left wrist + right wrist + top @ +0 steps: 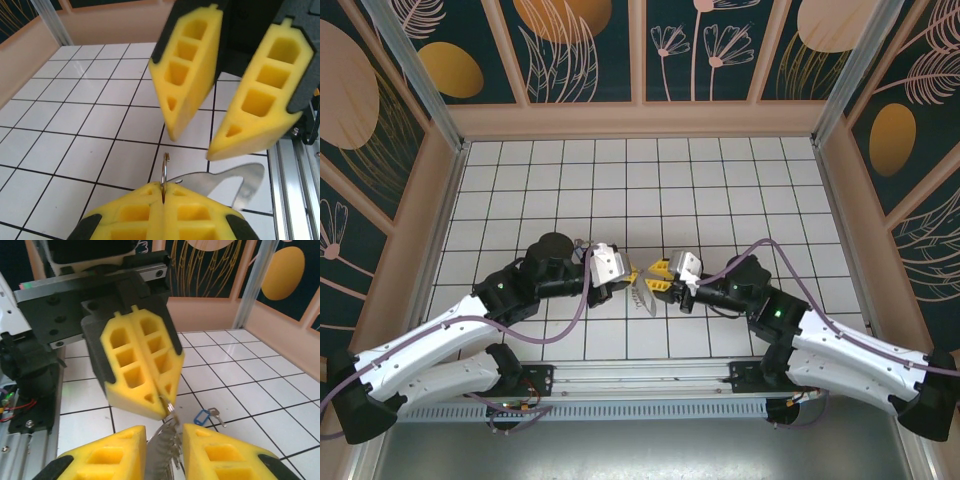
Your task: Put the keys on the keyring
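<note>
So the left gripper (pixel 163 189) is clenched tight on the keyring (pixel 164 167). In the left wrist view the thin loop stands on edge right in the seam between the two yellow pads, with just the top of it poking out past the fingertips. The pale metal part (pixel 227 181) of the keyring hangs off the loop, just beyond those fingertips and a bit to one side.

The right gripper (pixel 164 429) faces the left one nose to nose, very close, and its jaws are apart. In the right wrist view the metal part dangles in the gap between its two yellow fingers, directly under the tip of the left gripper. I honestly can't tell if either finger is touching it. It looks loose in the gap rather than pinched.

The key (pixel 202 417) isn't in anybody's grip. It lies flat on the tiled floor (pixel 240 385), blue head and small silver blade, far below and beyond the right gripper's fingertips and off towards its right-hand finger. From the left gripper's tip it's lower and to the side, well apart. It touches neither the keyring nor the metal part.
</note>
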Action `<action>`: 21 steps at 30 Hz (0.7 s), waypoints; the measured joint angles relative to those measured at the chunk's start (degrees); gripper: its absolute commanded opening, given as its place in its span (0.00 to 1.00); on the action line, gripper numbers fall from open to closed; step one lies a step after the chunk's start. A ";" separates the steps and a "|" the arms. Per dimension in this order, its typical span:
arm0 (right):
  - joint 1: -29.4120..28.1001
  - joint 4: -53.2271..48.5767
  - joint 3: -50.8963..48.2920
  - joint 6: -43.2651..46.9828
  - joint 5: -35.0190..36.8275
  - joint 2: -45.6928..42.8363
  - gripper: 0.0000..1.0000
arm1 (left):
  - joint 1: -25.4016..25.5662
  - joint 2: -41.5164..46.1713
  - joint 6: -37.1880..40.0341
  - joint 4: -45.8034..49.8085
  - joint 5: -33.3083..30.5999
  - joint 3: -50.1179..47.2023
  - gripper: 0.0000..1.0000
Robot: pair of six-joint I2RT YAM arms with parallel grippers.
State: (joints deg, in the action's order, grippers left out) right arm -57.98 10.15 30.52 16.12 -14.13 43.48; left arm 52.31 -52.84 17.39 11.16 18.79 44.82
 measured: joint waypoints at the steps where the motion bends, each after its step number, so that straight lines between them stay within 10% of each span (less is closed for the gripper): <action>1: -0.17 -0.13 0.20 0.24 0.68 0.39 0.26 | 0.11 0.00 0.07 0.28 -0.04 0.00 0.00; 21: -1.40 -2.73 2.86 5.20 3.15 6.08 0.00 | 0.52 -0.59 0.22 2.99 -1.09 0.33 0.00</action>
State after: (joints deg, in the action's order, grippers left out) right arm -59.37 7.42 33.39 21.32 -10.98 49.56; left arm 52.84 -53.43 17.61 14.15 17.69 45.15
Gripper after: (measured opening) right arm 0.051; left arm 0.044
